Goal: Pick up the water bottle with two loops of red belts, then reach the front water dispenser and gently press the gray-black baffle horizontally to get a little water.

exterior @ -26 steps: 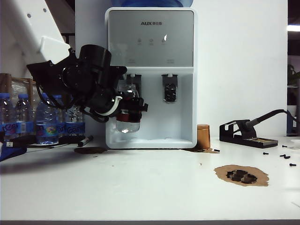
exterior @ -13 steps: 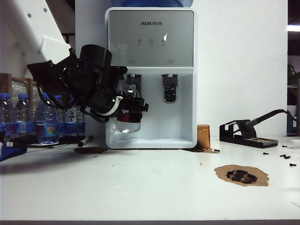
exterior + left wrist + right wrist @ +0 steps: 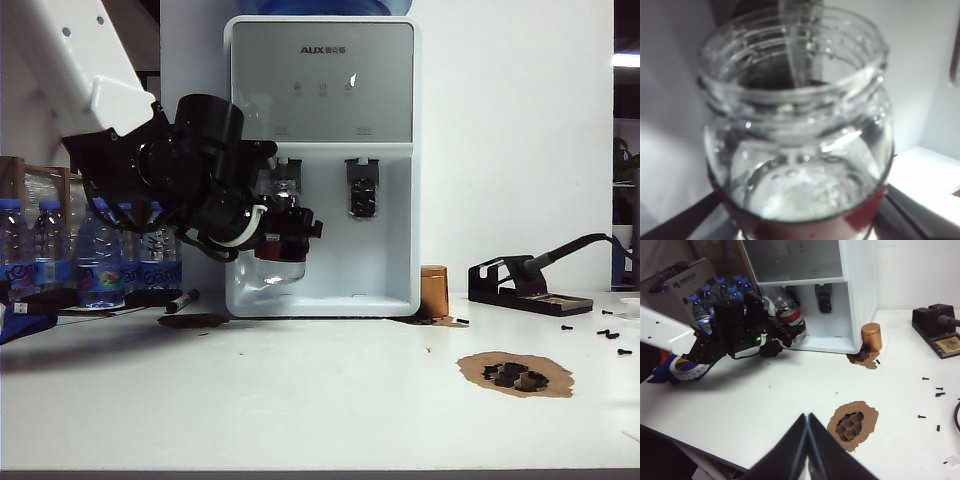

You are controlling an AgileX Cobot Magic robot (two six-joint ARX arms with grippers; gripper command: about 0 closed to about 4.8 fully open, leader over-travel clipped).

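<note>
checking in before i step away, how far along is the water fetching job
Done: the left hand grips the water bottle, lifted into the water dispenser bay. In hand: its mouth sits at the baffle, and a thin stream seems to run into it. Left: ease off after a little water. The right hand hangs shut above the table.

The right gripper (image 3: 807,440) hangs above the white table (image 3: 765,400), fingers pressed together. At 11 o'clock from it, the left gripper (image 3: 790,330) clamps the water bottle (image 3: 789,316) inside the water dispenser (image 3: 860,295) bay. A copper cylinder (image 3: 871,337) stands at 1 o'clock, beside the dispenser's corner.
</note>
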